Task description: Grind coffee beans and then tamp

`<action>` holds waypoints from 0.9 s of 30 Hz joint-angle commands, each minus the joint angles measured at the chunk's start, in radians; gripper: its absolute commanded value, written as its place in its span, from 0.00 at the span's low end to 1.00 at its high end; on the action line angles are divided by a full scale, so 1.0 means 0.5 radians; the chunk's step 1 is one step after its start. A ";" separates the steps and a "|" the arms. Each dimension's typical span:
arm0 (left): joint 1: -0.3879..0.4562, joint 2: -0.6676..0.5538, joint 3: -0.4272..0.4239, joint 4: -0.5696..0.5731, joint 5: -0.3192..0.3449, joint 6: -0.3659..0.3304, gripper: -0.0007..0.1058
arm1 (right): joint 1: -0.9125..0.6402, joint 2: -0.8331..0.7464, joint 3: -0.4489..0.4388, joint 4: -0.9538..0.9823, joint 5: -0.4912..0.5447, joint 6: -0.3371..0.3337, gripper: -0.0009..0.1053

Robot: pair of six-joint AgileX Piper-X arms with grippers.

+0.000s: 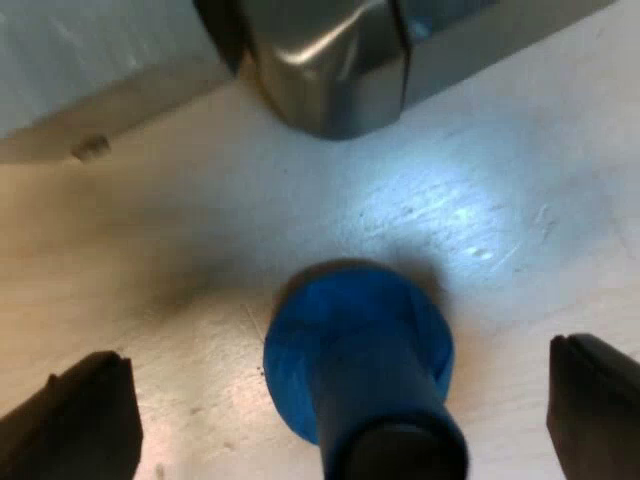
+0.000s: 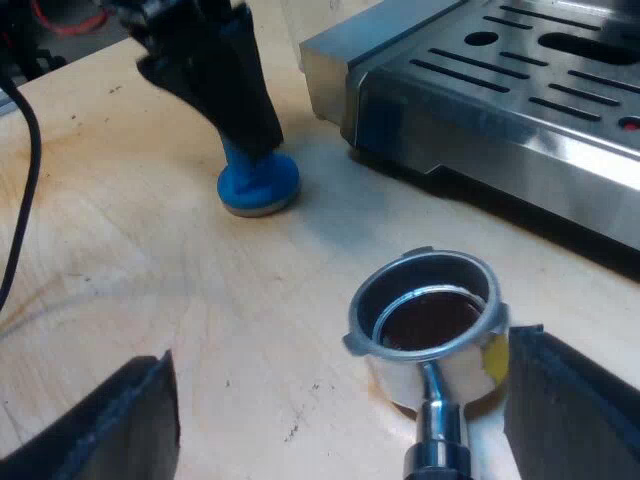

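Two grippers, both spread: my left gripper (image 1: 340,360) straddles the blue tamper (image 1: 350,340) standing upright on the table (image 1: 200,230), my right gripper (image 2: 340,358) flanks the holder (image 2: 420,264) with its grounds (image 2: 430,318). I should keep my left gripper open, then draw it up and away so the tamper stays standing.

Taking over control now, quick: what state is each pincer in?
Left pincer: open, either side of the blue tamper.
Right pincer: open, either side of the metal holder.
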 commanded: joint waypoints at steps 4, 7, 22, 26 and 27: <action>-0.003 -0.194 -0.024 0.081 -0.038 -0.021 0.79 | -0.002 -0.009 -0.004 -0.001 -0.021 -0.007 0.66; -0.003 -0.316 -0.024 0.096 -0.037 -0.021 0.79 | -0.002 -0.009 -0.004 -0.001 -0.021 -0.007 0.66; -0.006 -0.883 -0.024 0.317 -0.020 -0.068 0.79 | -0.002 -0.009 -0.287 0.149 -0.366 -0.114 0.66; -0.006 -1.065 -0.024 0.316 -0.020 -0.079 0.79 | -0.002 -0.004 -0.484 0.526 -0.365 -0.114 0.66; -0.006 -1.152 -0.029 0.316 -0.020 -0.096 0.79 | -0.002 -0.004 -0.555 0.656 -0.365 -0.114 0.66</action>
